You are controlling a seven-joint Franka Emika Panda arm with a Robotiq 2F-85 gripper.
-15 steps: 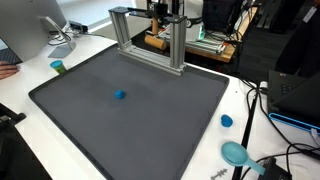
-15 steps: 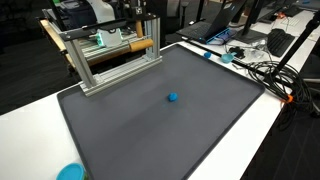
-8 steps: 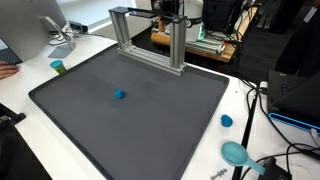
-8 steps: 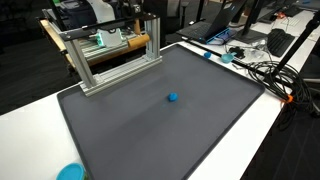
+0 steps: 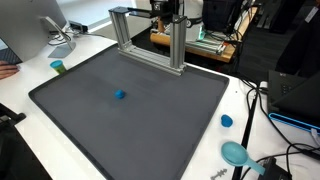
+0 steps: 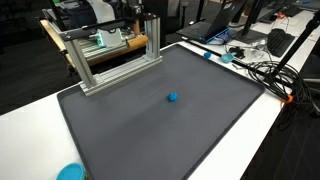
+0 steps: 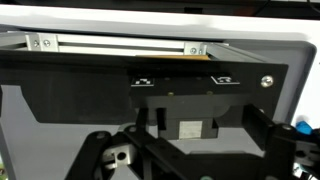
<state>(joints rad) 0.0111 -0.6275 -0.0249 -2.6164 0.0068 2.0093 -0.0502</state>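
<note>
The aluminium frame (image 5: 181, 45) is standing at the far edge of the dark mat (image 5: 100, 130), in the upper middle of one exterior view and the upper left of the other. In the wrist view its pale bar is running across the top of the picture. The end effector (image 5: 166, 8) is hanging close by the frame's top bar, at the upper edge of an exterior view; I cannot tell whether the two are touching. In the wrist view its fingers (image 7: 98, 150) are standing spread wide, gripping nothing.

A small blue object (image 5: 120, 96) is lying near the mat's middle, well apart from the frame. On the white surface (image 5: 245, 100), a blue cap (image 5: 226, 121) is sitting right of the mat, a teal dish (image 5: 235, 152) at lower right, and a green cup (image 5: 58, 67) at left.
</note>
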